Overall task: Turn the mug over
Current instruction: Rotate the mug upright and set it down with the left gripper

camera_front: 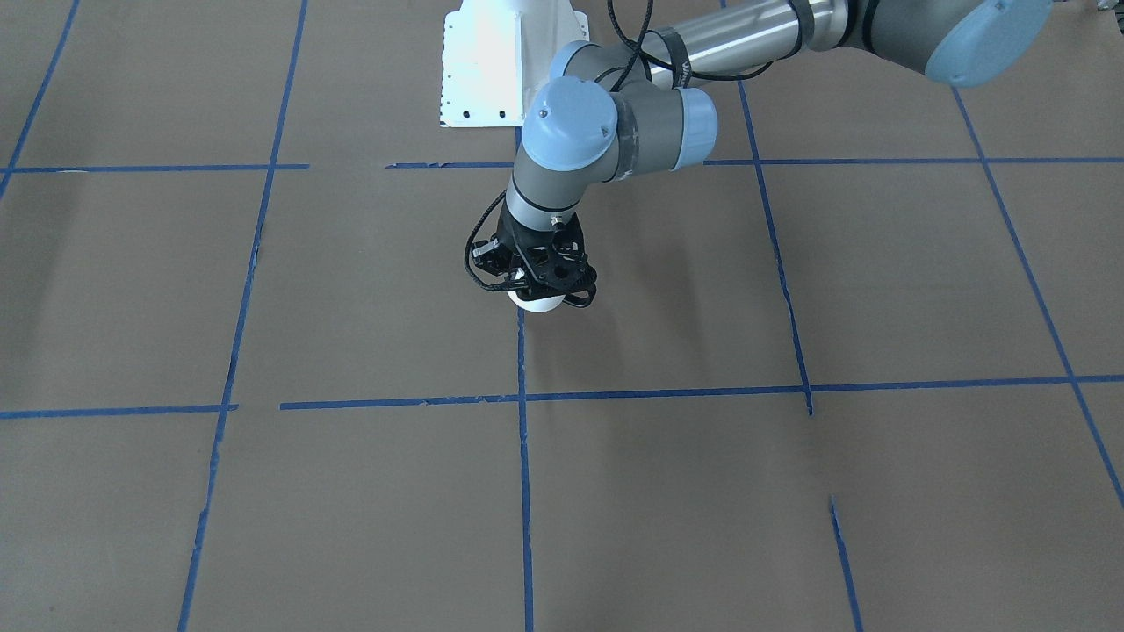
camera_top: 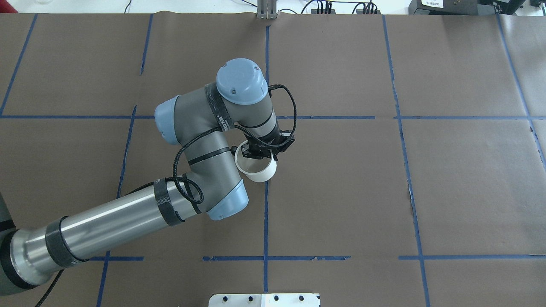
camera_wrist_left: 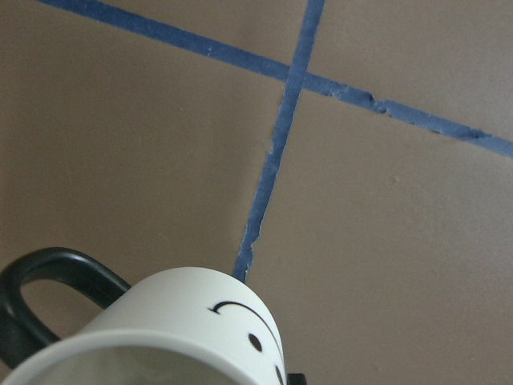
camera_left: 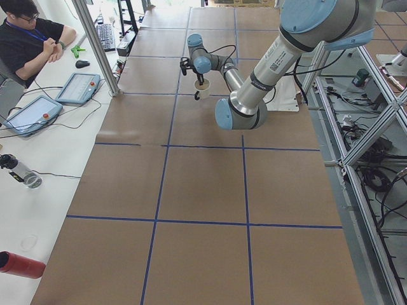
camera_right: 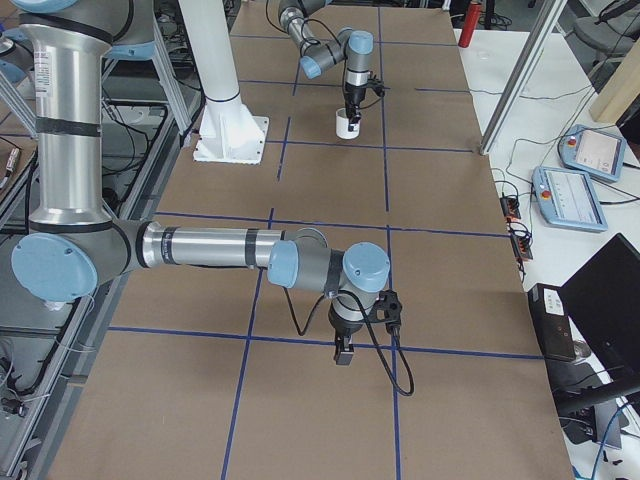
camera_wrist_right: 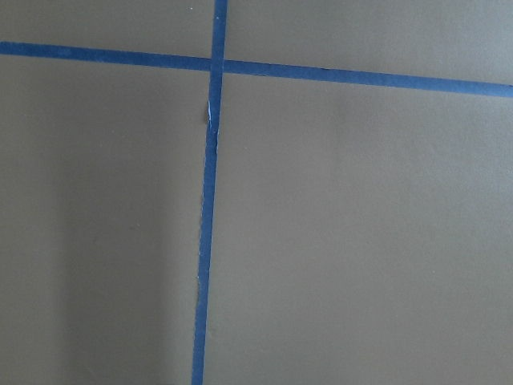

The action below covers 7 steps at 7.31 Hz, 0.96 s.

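Brown paper covers the table (camera_top: 448, 192), divided by a centre tape line (camera_top: 265, 213). The left gripper (camera_top: 257, 156), just beside that line, is closed on the rim of the mug (camera_top: 262, 172), which hangs mouth up against the line. Judged stage: the mug appears already upright, so set-down and release remain. The right gripper (camera_right: 343, 352) sits well apart from the line, jaw state unreadable. The mug's base is hidden, so table contact is uncertain. The handle (camera_wrist_left: 56, 258) is partly cut off.

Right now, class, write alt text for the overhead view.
The left gripper pinches the rim of a white mug, mouth up, over a blue tape line on the brown table. The arm reaches in from the lower left.
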Available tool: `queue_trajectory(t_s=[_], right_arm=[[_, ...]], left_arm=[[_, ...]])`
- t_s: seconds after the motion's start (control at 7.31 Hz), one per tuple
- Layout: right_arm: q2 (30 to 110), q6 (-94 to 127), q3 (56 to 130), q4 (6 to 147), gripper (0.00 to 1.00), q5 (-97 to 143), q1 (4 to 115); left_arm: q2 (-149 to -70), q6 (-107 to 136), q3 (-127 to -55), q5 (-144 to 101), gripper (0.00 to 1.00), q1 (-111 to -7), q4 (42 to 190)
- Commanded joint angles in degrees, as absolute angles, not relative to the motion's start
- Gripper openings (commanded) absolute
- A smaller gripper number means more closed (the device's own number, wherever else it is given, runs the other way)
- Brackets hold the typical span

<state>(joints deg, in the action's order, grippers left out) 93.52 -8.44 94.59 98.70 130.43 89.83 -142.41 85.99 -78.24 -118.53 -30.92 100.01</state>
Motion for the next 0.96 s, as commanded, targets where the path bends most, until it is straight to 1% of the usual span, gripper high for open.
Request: queue_trajectory(t_s=[0.0, 0.14, 0.27, 0.55, 0.82], right_arm=[[93.52, -8.44, 94.57, 98.7, 1.0, 130.43, 89.82], [93.52, -8.44, 94.57, 98.7, 1.0, 130.43, 89.82], [93.52, -8.44, 94.57, 98.7, 1.0, 130.43, 89.82], [93.52, -8.44, 94.57, 98.7, 1.0, 130.43, 89.82], [93.52, -8.44, 94.57, 98.7, 1.0, 130.43, 89.82]], left_arm=[[-142.56, 85.96, -77.7, -118.39, 0.0, -29.36, 99.84], [-142.47, 86.04, -77.61, -118.21, 0.09, -28.83, 99.76], [-142.56, 86.48, -77.17, -118.13, 0.26, -28.48, 99.76], [-142.82, 88.4, -77.52, -113.77, 1.0, -28.3, 99.84], [-142.47, 88.94, -80.66, -113.38, 1.0, -28.74, 99.32]])
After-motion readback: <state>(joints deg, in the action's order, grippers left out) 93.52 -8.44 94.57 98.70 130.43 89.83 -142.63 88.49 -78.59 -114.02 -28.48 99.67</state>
